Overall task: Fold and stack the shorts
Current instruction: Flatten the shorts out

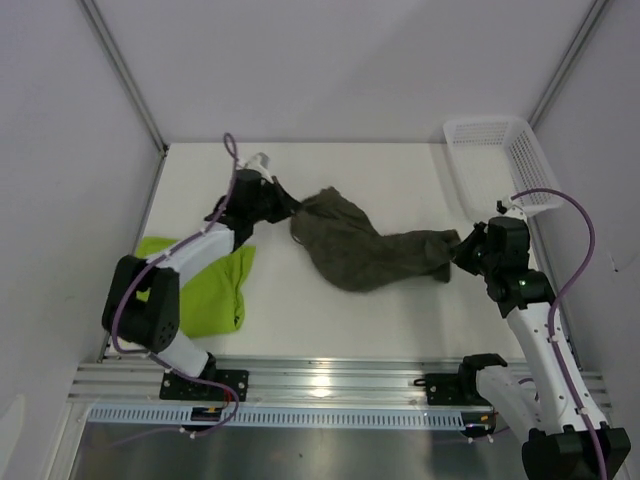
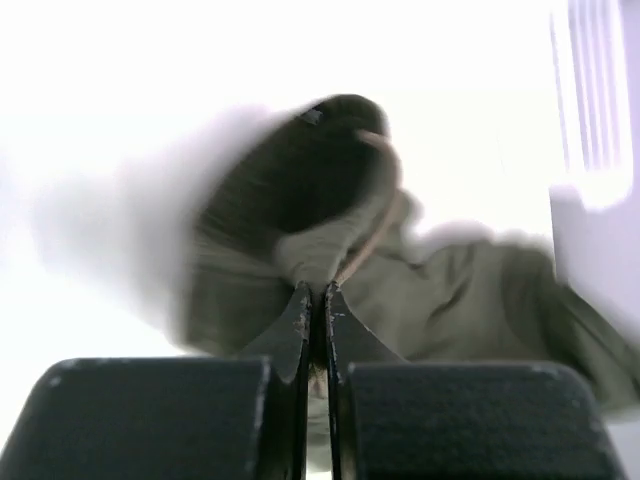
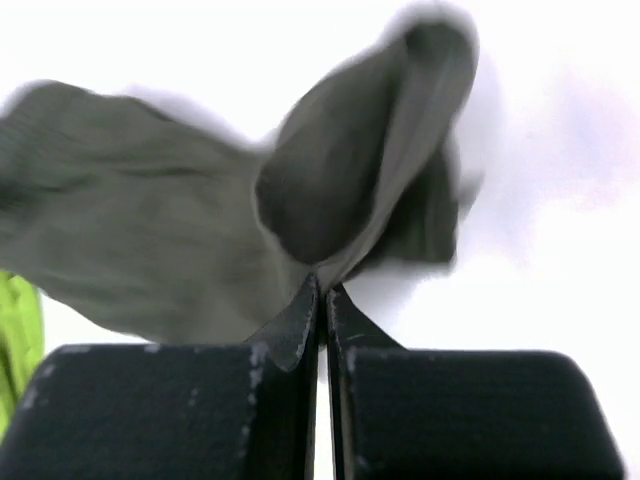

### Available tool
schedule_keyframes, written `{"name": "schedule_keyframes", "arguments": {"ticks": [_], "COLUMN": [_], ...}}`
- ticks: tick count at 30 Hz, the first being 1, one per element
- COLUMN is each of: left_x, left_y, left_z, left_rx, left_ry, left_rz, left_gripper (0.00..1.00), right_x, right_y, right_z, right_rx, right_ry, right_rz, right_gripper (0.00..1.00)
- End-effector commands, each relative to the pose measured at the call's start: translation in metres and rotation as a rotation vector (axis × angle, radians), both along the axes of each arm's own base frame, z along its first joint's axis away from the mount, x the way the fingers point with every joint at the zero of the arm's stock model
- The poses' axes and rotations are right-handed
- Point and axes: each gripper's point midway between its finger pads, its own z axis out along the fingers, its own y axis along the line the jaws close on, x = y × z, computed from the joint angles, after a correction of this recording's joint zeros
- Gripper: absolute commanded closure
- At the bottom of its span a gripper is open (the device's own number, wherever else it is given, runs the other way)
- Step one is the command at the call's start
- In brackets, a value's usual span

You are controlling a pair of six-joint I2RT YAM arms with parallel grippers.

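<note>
On the white tabletop (image 1: 400, 320), enclosed by pale grey wall panels (image 1: 350, 60), the dark olive-grey cloth shorts (image 1: 350, 248) stretch between the left gripper (image 1: 292, 210) and the right gripper (image 1: 457, 250), each pinched tight on one end. The bright lime green cloth shorts (image 1: 215, 290) lie near-left beneath the left arm. A white plastic mesh basket (image 1: 500, 150) sits in the far-right corner.

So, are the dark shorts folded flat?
No. The olive shorts are bunched and twisted, stretched between the left claw and the right claw, each pinching one end.

Top camera overhead, looking down; wrist cameras close-up; all share olive shorts (image 1: 350, 255).
</note>
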Motion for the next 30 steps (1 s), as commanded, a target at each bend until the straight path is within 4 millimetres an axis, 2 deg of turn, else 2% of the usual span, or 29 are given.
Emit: {"name": "schedule_keyframes", "arguments": {"ticks": [1,2,3,4,5,6,7,8,9,10,11,13,14,15,16,18,20,21,23,24,25,26,29,30], "left_x": [-0.005,-0.009,-0.024,-0.03,-0.045,-0.06,-0.073,-0.082,-0.092,-0.1,-0.104,-0.109,-0.112,-0.111,-0.113,-0.116,-0.118,-0.121,-0.119,-0.121,-0.117,-0.118,-0.113,-0.112], "left_y": [0.055,0.062,0.067,0.069,0.068,0.067,0.065,0.057,0.057,0.058,0.056,0.06,0.064,0.067,0.07,0.079,0.089,0.094,0.107,0.113,0.119,0.123,0.136,0.139], "left_z": [0.044,0.062,0.039,0.039,0.033,0.014,-0.002,-0.004,-0.017,-0.029,-0.032,-0.043,-0.048,-0.044,-0.044,-0.038,-0.034,-0.033,-0.021,-0.018,-0.004,-0.001,0.011,0.011], "left_rx": [0.065,0.074,0.094,0.088,0.068,0.063,0.06,0.046,0.059,0.073,0.079,0.108,0.131,0.143,0.153,0.175,0.198,0.216,0.25,0.273,0.285,0.301,0.335,0.339], "left_ry": [-0.116,-0.177,-0.135,-0.139,-0.127,-0.092,-0.066,-0.069,-0.052,-0.031,-0.031,-0.01,0.012,0.0,-0.004,-0.014,-0.024,-0.019,-0.059,-0.05,-0.086,-0.086,-0.105,-0.102], "left_rz": [0.104,0.126,0.12,0.117,0.1,0.082,0.061,0.037,0.032,0.023,0.013,0.01,0.016,0.03,0.036,0.068,0.102,0.113,0.171,0.185,0.211,0.226,0.287,0.3], "left_gripper": [1.0,1.0,1.0,1.0,1.0,1.0,1.0,0.99,0.98,0.96,0.93,0.89,0.83,0.79,0.76,0.55,0.32,0.29,0.18,0.17,0.16,0.12,0.06,0.05], "right_x": [-0.007,-0.016,-0.026,-0.035,-0.051,-0.059,-0.069,-0.07,-0.084,-0.085,-0.091,-0.097,-0.098,-0.101,-0.103,-0.105,-0.1,-0.098,-0.093,-0.09,-0.084,-0.081,-0.065,-0.06], "right_y": [0.016,0.025,0.03,0.037,0.047,0.059,0.076,0.073,0.09,0.087,0.087,0.097,0.103,0.108,0.111,0.115,0.114,0.113,0.113,0.113,0.112,0.112,0.107,0.107], "right_z": [0.026,0.008,0.0,-0.012,-0.042,-0.048,-0.042,-0.042,-0.043,-0.045,-0.049,-0.059,-0.064,-0.067,-0.073,-0.075,-0.072,-0.071,-0.065,-0.064,-0.058,-0.061,-0.051,-0.054], "right_rx": [0.064,0.095,0.117,0.142,0.178,0.207,0.231,0.201,0.216,0.18,0.158,0.15,0.152,0.161,0.156,0.145,0.124,0.118,0.101,0.09,0.074,0.044,-0.023,-0.06], "right_ry": [-0.061,-0.009,0.004,0.03,0.104,0.107,0.082,0.077,0.105,0.098,0.126,0.167,0.183,0.205,0.232,0.23,0.196,0.189,0.175,0.173,0.157,0.175,0.155,0.17], "right_rz": [0.064,0.094,0.119,0.138,0.16,0.194,0.256,0.19,0.232,0.202,0.197,0.224,0.243,0.255,0.261,0.261,0.249,0.244,0.239,0.235,0.223,0.217,0.17,0.164], "right_gripper": [1.0,1.0,1.0,1.0,1.0,1.0,1.0,1.0,1.0,1.0,1.0,0.9,0.83,0.71,0.65,0.49,0.47,0.46,0.43,0.38,0.35,0.31,0.19,0.19]}}
